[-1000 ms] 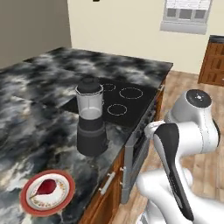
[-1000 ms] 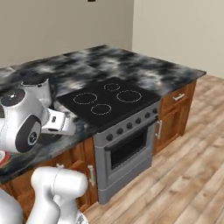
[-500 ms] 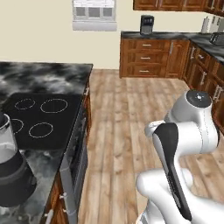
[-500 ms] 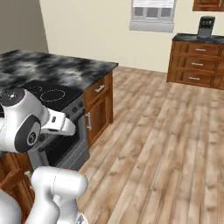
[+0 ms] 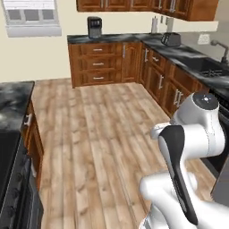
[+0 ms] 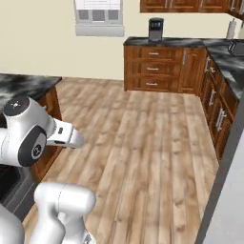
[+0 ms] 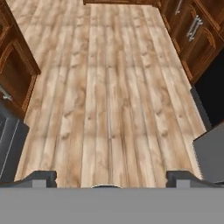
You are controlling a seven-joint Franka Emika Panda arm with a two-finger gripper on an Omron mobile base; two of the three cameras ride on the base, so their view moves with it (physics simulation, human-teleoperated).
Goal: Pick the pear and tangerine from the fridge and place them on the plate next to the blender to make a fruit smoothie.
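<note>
A light-grey slab, the fridge's (image 6: 228, 190) door, rises at the right edge of the right base view, and its corner (image 7: 211, 153) reaches into the hand view at lower right. Its handle and shelves are hidden. The pear, tangerine, plate and blender are out of view. My gripper (image 7: 112, 181) hangs over bare wood floor (image 7: 109, 87), open, fingertips (image 7: 43, 177) wide apart with nothing between them. The arm is folded close above the base.
The dark marbled island (image 6: 24, 83) and stove front (image 5: 11, 188) lie to the left. Brown cabinets (image 6: 162, 66) with a coffee machine (image 5: 94, 27) line the back wall. A toaster (image 5: 171, 39), sink (image 5: 210, 67) and black dishwasher front (image 7: 212, 100) run along the right.
The whole picture has swung to the right as the base turns. Blender, plate and most of the island top have slid out on the left. The arm keeps its folded pose.
</note>
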